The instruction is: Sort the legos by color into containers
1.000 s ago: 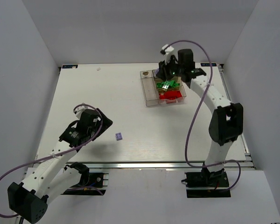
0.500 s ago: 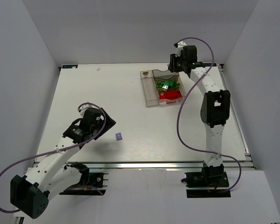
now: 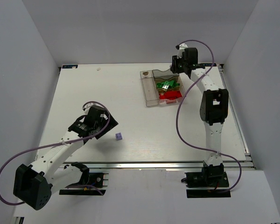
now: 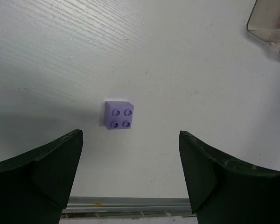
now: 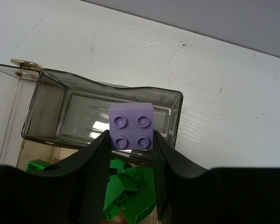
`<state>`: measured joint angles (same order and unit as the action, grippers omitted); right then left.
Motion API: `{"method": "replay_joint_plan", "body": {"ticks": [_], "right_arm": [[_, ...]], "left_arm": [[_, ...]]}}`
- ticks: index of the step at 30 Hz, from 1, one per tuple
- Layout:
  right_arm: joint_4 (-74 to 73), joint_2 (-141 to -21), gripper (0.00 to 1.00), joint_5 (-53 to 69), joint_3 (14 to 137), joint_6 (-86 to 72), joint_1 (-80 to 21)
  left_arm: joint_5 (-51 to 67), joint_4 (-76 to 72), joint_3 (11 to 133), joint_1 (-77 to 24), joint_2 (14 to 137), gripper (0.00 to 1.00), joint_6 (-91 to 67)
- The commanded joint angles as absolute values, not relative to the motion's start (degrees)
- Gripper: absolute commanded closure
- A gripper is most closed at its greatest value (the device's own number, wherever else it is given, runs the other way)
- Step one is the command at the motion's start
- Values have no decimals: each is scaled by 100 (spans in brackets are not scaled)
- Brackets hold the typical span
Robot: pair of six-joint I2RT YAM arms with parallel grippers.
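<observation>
Clamped between the right fingers (image 5: 93,172): the held lilac lego (image 5: 131,126), one finger on each side of it, four studs turned towards the wrist camera. From above, this arm stretched far over the desk (image 3: 98,93), with the wrist at the far right corner of the containers (image 3: 151,103). In the right wrist view, the held lilac lego in front of the near wall of a clear compartment (image 5: 51,107); touching that wall or only hanging before it, impossible to tell. Just beside this compartment, lower in the same view, a heap of green legos (image 5: 126,186). From above, the green legos in a middle compartment on the right side of the block, red legos (image 3: 171,95) in the next compartment towards the arms, and one long narrow compartment (image 3: 149,88) along the left side. Wide apart and holding nothing, the left fingers (image 4: 42,172), low above the desk. Between them and a bit ahead, the loose lilac lego (image 4: 118,115), flat on the desk with studs up, touching neither finger. From above, this loose lilac lego alone near the front edge of the desk, just to the right of the left wrist and well apart from the containers. In the upper right corner of the left wrist view, one corner of the containers, with something red behind the clear wall.
</observation>
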<state>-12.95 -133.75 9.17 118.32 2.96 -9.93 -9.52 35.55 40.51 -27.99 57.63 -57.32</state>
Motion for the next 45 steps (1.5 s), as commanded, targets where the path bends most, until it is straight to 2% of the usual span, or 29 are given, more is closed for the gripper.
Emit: {"method": "replay_joint_plan", "body": {"ticks": [1,4,7,8,11,17,22,25,26,28,30,31,34,39,45], "right_arm": [[-958,-13578,87,879,11988,422,-941],[-932,-13667,83,870,12059,518,-940],[-940,-13702,73,870,12041,571,-932],[-940,-13702,64,853,12041,580,-923],[-905,-13720,53,896,12032,589,-923],[-888,-13466,36,1177,12094,466,-844],[-765,-12686,38,1651,11559,518,-800],[-721,-11815,51,2976,10734,957,-677],[-660,-11578,55,3797,10427,1045,-668],[-309,-10866,58,4627,9382,1099,-589],[103,-10278,54,4885,8722,1002,-606],[158,-10109,44,5043,8188,976,-598],[307,-9625,37,5062,7517,818,-615],[150,-9282,36,5001,7181,738,-597],[79,-9071,36,5001,7031,642,-589]], "left_arm": [[-783,3489,4333,-2830,6002,7,-5581],[-695,3489,4421,-2830,6187,7,-5528],[-650,3419,4421,-2830,6240,7,-5528],[-624,3367,4395,-2830,6249,7,-5537],[-589,3349,4394,-2830,6319,7,-5537],[-554,3454,4596,-2883,6661,8,-5546],[-466,3515,4711,-2883,7101,11,-5537],[-466,3629,4834,-2935,7496,16,-5511],[-475,3647,4895,-2936,7593,21,-5502],[-483,3726,4983,-2988,7883,25,-5441],[-571,3928,5211,-3102,8198,26,-5344],[-676,4155,5290,-3103,8313,26,-5300],[-765,4403,5484,-3243,8621,25,-5265],[-729,4280,5519,-3418,8982,24,-5142],[-993,4386,5722,-3472,9413,30,-4992]]}}
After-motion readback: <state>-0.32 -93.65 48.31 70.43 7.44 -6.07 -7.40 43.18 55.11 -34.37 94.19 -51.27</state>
